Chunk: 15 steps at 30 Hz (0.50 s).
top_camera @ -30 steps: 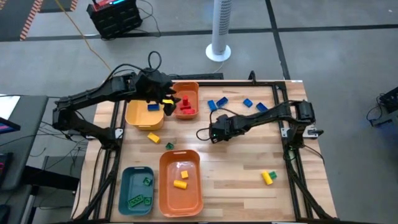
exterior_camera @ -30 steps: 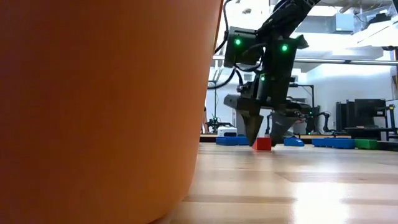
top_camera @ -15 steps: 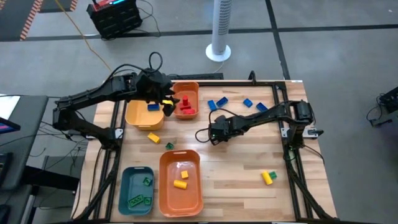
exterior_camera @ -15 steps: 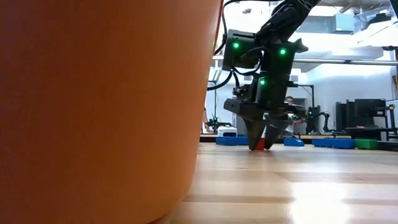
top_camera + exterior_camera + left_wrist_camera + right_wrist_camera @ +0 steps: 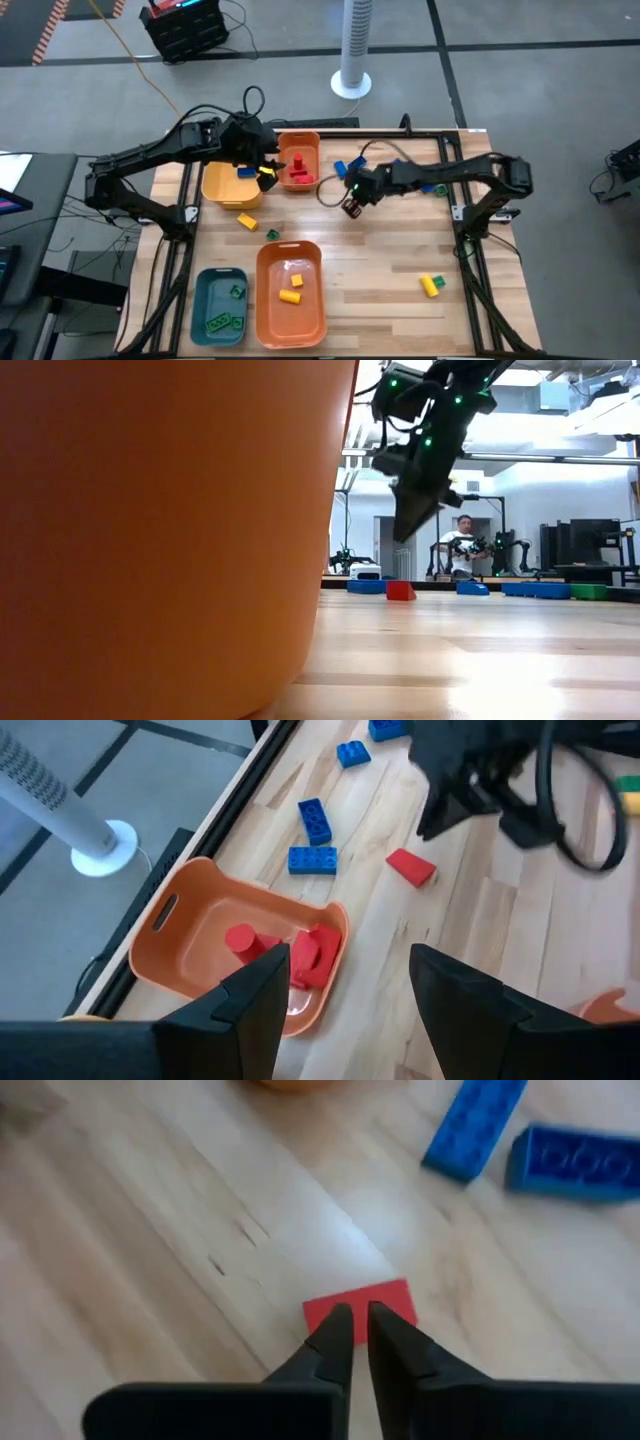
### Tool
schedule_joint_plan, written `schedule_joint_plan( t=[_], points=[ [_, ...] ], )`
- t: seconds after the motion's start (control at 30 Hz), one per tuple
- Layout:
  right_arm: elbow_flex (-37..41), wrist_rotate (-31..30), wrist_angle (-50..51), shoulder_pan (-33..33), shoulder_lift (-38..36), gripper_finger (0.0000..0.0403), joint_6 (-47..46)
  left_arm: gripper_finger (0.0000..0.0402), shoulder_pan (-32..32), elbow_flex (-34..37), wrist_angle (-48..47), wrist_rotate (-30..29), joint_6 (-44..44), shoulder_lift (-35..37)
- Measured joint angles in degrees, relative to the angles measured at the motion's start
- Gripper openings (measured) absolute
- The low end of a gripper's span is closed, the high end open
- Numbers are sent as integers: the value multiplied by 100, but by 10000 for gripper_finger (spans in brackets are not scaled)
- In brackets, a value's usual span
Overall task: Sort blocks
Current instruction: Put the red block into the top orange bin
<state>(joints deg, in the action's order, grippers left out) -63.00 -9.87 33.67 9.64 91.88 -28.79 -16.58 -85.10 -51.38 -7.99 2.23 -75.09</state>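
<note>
A red block [image 5: 362,1304] lies flat on the wooden table, just beyond the tips of my right gripper [image 5: 352,1318]. That gripper is shut with nothing between its fingers and hangs tilted above the block [image 5: 400,590], clear of the table [image 5: 403,532]. My left gripper [image 5: 348,965] hovers open and empty over the gap between the yellow bin [image 5: 228,187] and the far orange bin [image 5: 298,150]. That orange bin holds red blocks [image 5: 300,948]. Blue blocks [image 5: 313,840] lie on the table by the far edge.
A near orange bin [image 5: 290,300] holds yellow blocks and a teal bin [image 5: 218,305] holds green ones. Loose yellow [image 5: 247,221], green [image 5: 272,234] and yellow-green [image 5: 430,285] blocks lie on the table. The near bin's wall [image 5: 170,540] fills the low view's left. A person [image 5: 462,542] sits far behind.
My right gripper had its open fingers down at the red block on the table, then rose and tipped, shutting them and going a little toward the far edge. It came up empty; the red block stays on the table. My left arm kept still.
</note>
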Motion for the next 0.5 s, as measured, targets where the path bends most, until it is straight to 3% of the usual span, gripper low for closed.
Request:
schedule_joint_plan(
  t=[0.13, 0.23, 0.37, 0.5],
  points=[
    [0, 309, 27, 209, -346, 33, 716, 201, 28, 0, 10, 2, 127, 0],
    [0, 529, 39, 277, -418, 45, 1319, 201, 101, 0, 156, 2, 134, 0],
    [0, 974, 16, 272, -341, 91, 2602, 201, 217, 0, 363, 6, 100, 0],
    [0, 1476, 24, 264, 39, 163, 4051, 201, 254, 0, 449, 4, -55, 0]
  ],
)
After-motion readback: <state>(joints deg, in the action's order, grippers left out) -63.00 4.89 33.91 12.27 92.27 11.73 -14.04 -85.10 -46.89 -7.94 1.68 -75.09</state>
